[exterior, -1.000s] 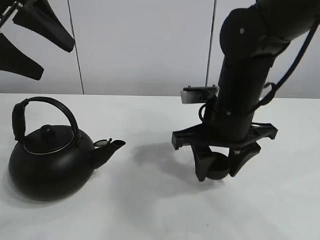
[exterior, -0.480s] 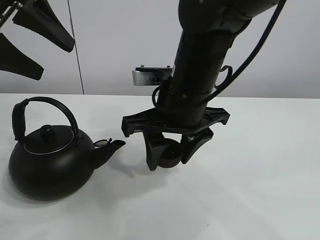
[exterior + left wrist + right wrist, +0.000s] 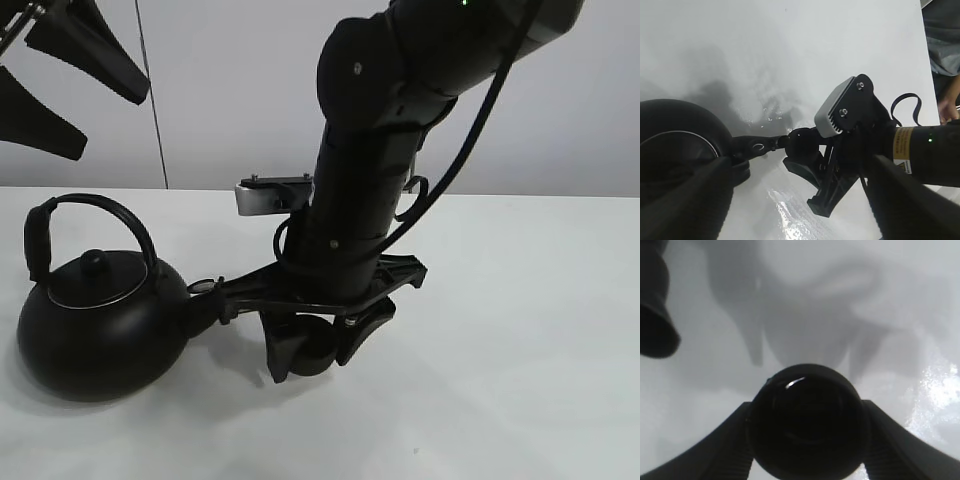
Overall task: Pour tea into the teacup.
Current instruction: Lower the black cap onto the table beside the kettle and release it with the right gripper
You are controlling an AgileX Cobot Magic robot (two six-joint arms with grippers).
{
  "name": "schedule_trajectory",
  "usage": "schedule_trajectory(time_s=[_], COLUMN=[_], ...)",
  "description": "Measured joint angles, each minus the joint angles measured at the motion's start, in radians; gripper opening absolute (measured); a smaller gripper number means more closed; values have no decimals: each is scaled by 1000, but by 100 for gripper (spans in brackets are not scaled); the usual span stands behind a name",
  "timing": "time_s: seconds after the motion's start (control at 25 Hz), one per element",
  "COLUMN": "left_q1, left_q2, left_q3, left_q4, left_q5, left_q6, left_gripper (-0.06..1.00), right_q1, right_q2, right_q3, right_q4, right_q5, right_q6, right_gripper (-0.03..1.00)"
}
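My right gripper (image 3: 312,358) is shut on the small matte-black teacup (image 3: 320,352) and holds it low over the white table (image 3: 530,300), just right of the spout (image 3: 205,300) of the big black kettle (image 3: 100,325). In the right wrist view the teacup (image 3: 805,427) sits between the two fingers (image 3: 715,460), with the spout tip (image 3: 655,332) nearby. My left gripper (image 3: 112,125) is open and empty, raised high above the kettle. The left wrist view shows the kettle (image 3: 675,150), its spout (image 3: 757,147) and the teacup (image 3: 802,142) from above.
The kettle stands upright at the table's left with its arched handle (image 3: 100,215) up and its lid knob (image 3: 95,262) on top. A grey wall (image 3: 260,90) runs behind the table. A person's arm (image 3: 945,95) shows beyond the table's edge in the left wrist view.
My right arm has carried the teacup leftward across the table, from right of centre to just beside the kettle's spout, and a little lower. The left gripper and kettle have not moved.
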Motion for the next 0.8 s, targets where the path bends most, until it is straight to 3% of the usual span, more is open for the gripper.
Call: schedule_trajectory(time_s=[0.8], left_q1=[0], left_q2=[0], left_q3=[0], left_q4=[0], left_q5=[0], left_q6=[0], left_gripper=[54], right_q1=[0], right_q2=[43], right_q3=[0], right_q4=[-9], right_q5=[-25], right_q6=[0], right_gripper=[40])
